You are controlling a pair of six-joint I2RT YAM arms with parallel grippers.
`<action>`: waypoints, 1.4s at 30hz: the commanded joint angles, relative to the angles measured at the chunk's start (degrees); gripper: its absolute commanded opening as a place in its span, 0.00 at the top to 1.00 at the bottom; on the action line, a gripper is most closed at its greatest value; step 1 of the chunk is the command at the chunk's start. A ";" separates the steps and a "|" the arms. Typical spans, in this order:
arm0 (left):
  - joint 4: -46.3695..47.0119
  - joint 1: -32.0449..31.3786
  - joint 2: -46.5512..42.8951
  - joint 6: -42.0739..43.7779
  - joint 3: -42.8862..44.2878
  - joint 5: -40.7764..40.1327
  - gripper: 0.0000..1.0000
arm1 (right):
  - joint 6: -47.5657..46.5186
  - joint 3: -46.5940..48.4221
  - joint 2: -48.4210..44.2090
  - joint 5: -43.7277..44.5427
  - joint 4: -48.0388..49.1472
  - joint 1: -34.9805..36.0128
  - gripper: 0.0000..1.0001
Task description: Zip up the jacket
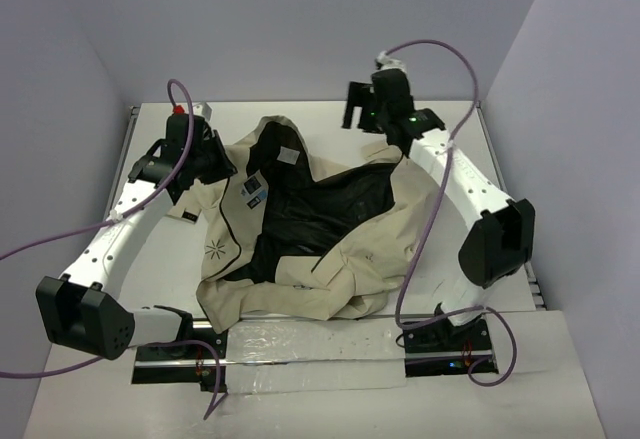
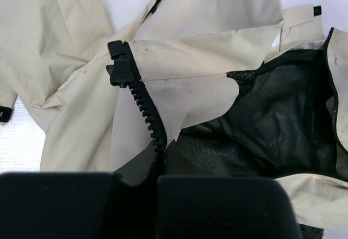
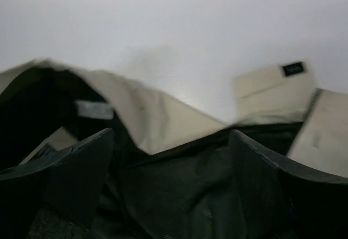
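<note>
Grey walls on three sides; white table.

Jacket lies mid-table, crumpled and unzipped, with the front spread so the black lining faces up. One beige panel shows a small star mark. A white label sits near the collar, at the far side.

Left gripper is at the jacket's left edge. In the wrist view its fingers are pressed together at the bottom of frame. The zipper runs down into the seam between them, so it is clamped on the jacket's front edge. The zipper's chunky black end lies free on beige cloth. Mesh lining is to the right.

Right gripper is over the far side of the table, near the jacket's far right edge. Its fingers are spread wide and hold nothing. The wrist view is blurred: lining and a beige fold lie beyond the gap, and a cuff with a black tab is at right.
</note>
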 commanded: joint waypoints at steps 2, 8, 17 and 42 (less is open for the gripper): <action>0.15 -0.32 -1.63 -0.23 2.94 -0.77 1.00 | -9.68 10.48 13.18 -7.67 -6.87 6.82 0.09; -0.41 -0.41 -2.24 -0.49 2.86 -0.77 1.00 | -7.74 16.42 22.06 -8.67 -8.21 9.27 0.23; -1.46 -0.41 -2.69 0.21 3.47 -0.86 1.00 | -3.57 22.74 30.49 -7.08 -7.77 7.25 0.41; -10.51 -0.41 -5.75 6.29 2.07 -2.24 1.00 | 1.33 33.78 34.69 0.37 0.27 1.47 1.00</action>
